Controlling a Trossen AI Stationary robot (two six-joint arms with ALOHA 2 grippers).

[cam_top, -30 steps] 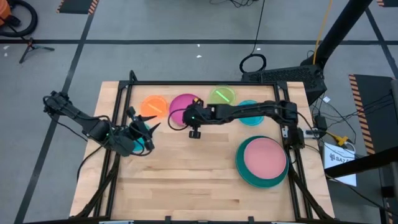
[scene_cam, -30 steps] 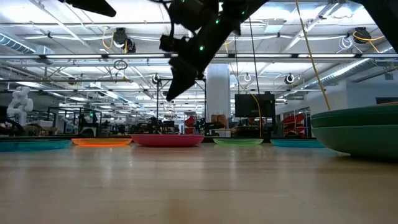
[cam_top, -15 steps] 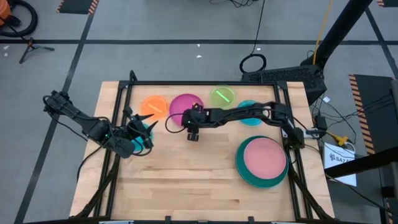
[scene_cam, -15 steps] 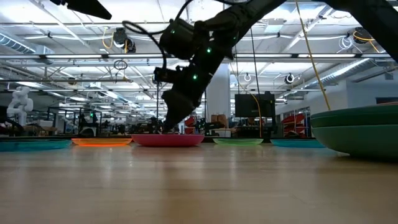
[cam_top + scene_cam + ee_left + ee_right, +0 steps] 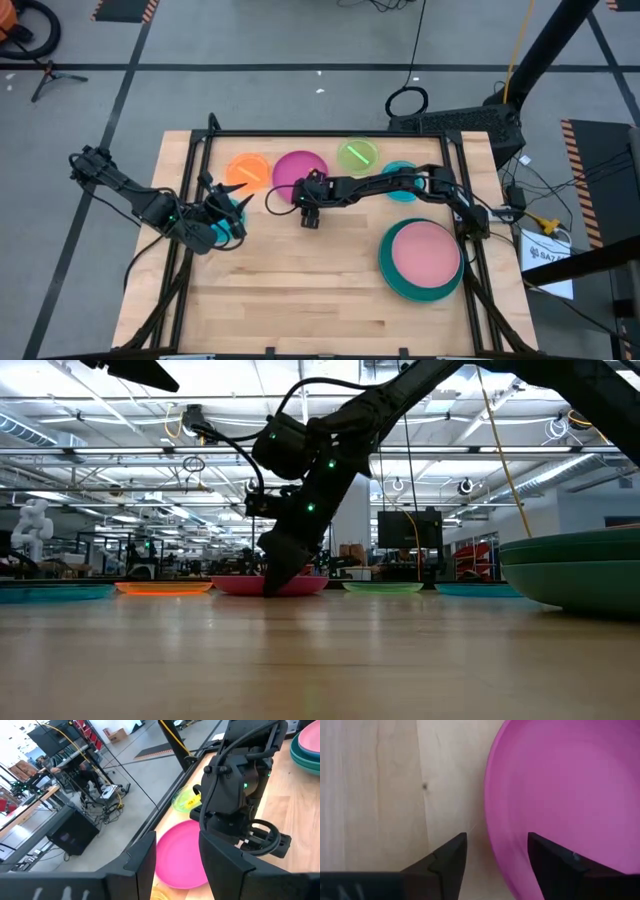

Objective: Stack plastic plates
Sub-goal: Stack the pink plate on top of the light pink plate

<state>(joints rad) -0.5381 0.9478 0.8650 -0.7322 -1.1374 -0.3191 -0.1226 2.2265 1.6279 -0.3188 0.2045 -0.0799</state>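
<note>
On the table, right end effector spread, straddling flat magenta plate's rim.

Right arm stretched low across the table, left arm bent at the 9 o'clock side.

The right arm reaches from the 3 o'clock edge toward table centre, wrist tipped steeply down, its right pincer near the tabletop with its two dark fingers spread apart, one either side of a plate rim. The left arm is folded at the 9 o'clock edge, its left pincer pointing toward 3 o'clock, fingers parted.
</note>
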